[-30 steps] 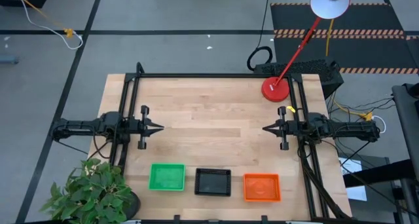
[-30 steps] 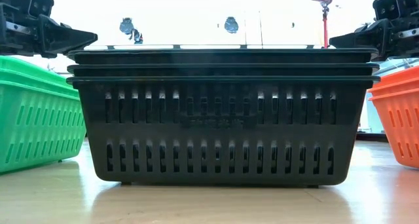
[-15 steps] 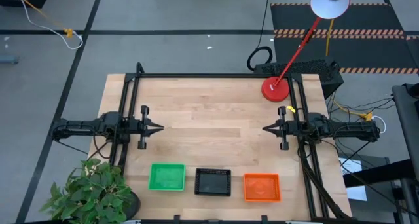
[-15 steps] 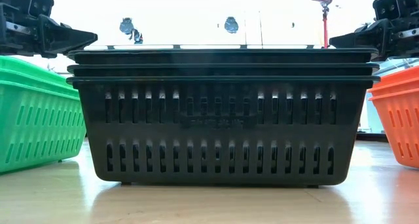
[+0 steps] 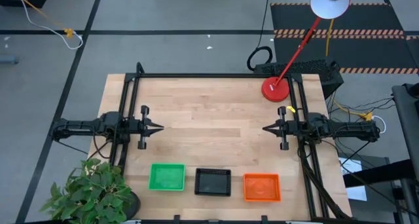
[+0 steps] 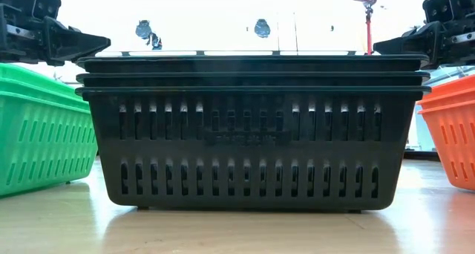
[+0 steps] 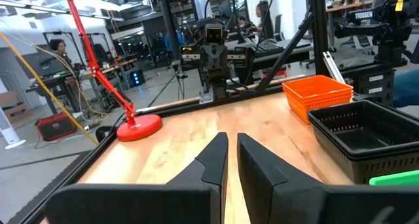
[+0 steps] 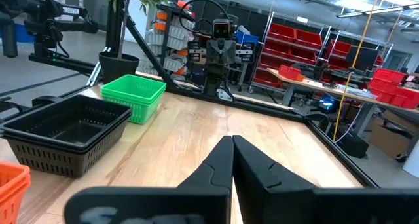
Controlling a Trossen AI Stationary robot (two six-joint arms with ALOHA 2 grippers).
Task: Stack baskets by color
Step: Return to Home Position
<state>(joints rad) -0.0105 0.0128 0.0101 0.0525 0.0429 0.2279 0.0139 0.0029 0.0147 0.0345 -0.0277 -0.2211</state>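
Observation:
Three stacks of baskets stand in a row on their bottoms along the table's near edge: green [image 5: 166,177] on the left, black [image 5: 213,182] in the middle, orange [image 5: 262,187] on the right. The low view shows three nested rims on the black stack [image 6: 252,128]. My left gripper [image 5: 159,127] hovers level at the table's left side and points right; its fingers [image 7: 219,160] are together but for a thin slit. My right gripper [image 5: 266,128] hovers level at the right side, points left and is shut. Both are well behind the baskets and hold nothing.
A red lamp base [image 5: 275,88] sits at the table's far right corner, and its arm slants up to a white shade. A potted plant [image 5: 91,191] stands off the near left corner. Black frame rails [image 5: 216,75] run along the far edge and both sides.

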